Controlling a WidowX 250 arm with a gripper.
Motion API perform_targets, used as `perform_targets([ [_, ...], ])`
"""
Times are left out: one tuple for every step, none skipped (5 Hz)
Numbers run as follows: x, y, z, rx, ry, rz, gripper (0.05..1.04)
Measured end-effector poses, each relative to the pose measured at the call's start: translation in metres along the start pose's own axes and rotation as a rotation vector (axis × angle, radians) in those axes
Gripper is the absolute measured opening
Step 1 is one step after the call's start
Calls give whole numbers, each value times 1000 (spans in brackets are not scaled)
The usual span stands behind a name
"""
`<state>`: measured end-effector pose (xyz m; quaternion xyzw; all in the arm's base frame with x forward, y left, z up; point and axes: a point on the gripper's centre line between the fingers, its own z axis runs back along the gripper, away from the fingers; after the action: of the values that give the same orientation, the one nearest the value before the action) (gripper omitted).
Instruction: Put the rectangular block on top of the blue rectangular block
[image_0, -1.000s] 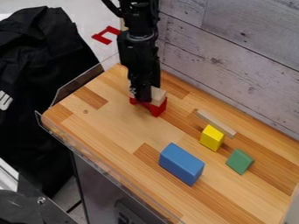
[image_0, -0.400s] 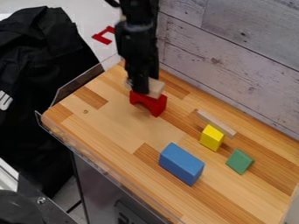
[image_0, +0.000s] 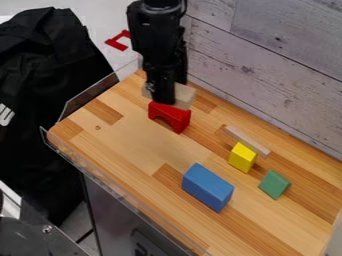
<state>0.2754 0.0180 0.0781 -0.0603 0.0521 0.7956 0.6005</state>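
Camera view: the wooden surface (image_0: 143, 145) carries the blocks, and a clear guard (image_0: 90, 96) runs along part of its edge, presumably to stop things falling off. Towards the far corner, the black tool (image_0: 164, 97) is clamped on the pale rectangular block (image_0: 184, 95), probably the one to be moved. It grips near the middle, with an end sticking out on either side, which should keep the load balanced. Lying on a long side, the blue block (image_0: 207, 187) offers a broad top, likely a steady base; nothing is stacked on it yet. Just below the pale block in the view, the red arch (image_0: 169, 117) stands on its feet, its opening downward. Well apart from the tool, the yellow block (image_0: 242, 157) stands between the thin wooden strip (image_0: 247, 141) and the green block (image_0: 274, 184).
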Motion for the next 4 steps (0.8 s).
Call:
perform_targets([
  [-25, 7, -9, 11, 44, -24, 532],
  [-48, 18, -24, 25, 63, -60, 532],
  [-62, 29, -39, 66, 87, -68, 532],
  [-68, 36, -54, 103, 86, -78, 532],
])
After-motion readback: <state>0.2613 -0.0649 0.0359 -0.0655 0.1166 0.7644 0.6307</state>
